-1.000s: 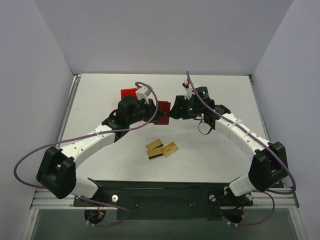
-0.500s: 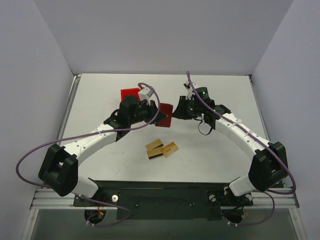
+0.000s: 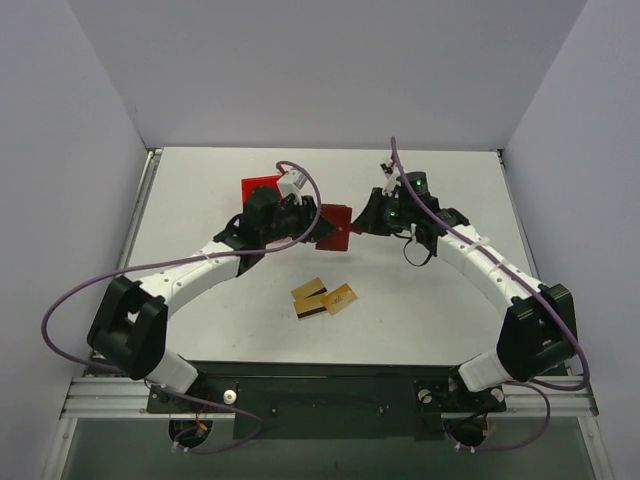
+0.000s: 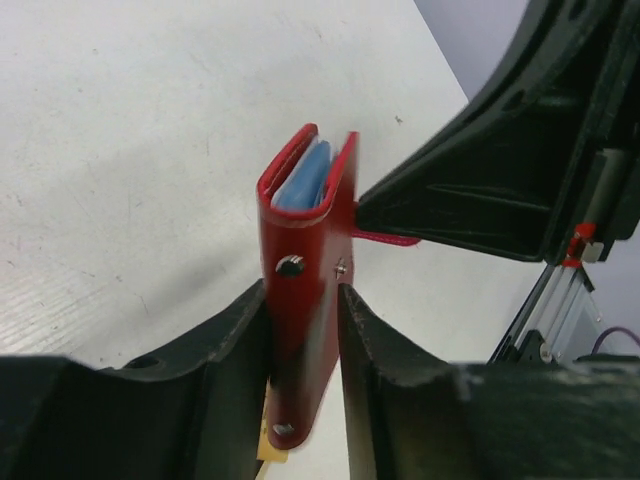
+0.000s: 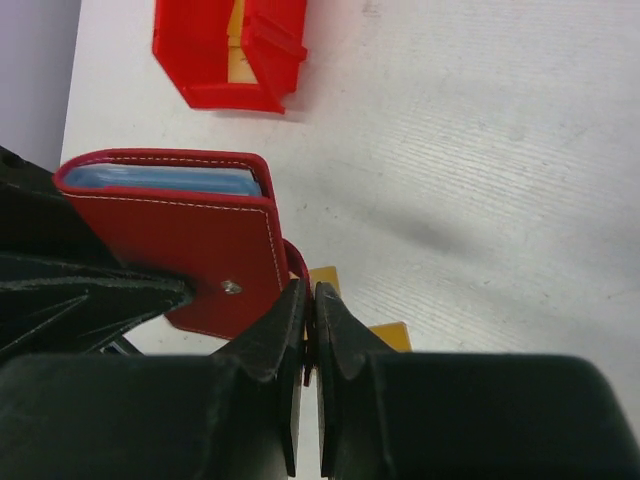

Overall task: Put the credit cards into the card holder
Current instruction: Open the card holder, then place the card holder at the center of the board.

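The dark red card holder (image 3: pixel 336 228) hangs above the table between both arms, its light blue slots (image 4: pixel 303 183) showing at the top. My left gripper (image 3: pixel 318 225) is opening around its body (image 4: pixel 305 260), one finger on each face. My right gripper (image 5: pixel 311 295) is shut on the thin snap tab (image 5: pixel 297 262) sticking out of the card holder (image 5: pixel 180 250). Three gold-tan credit cards (image 3: pixel 322 298) lie loose on the table in front of the grippers, one with a dark stripe (image 3: pixel 309 309). Two card corners (image 5: pixel 390 335) show under my right fingers.
A bright red open-topped plastic bin (image 3: pixel 260 189) stands behind my left gripper, also seen in the right wrist view (image 5: pixel 225 50) with something yellow inside. Grey walls close in the white table on three sides.
My right gripper has closed from half open onto the snap tab and drawn slightly right. The card holder has shifted a little right with it; the left jaws have eased slightly.
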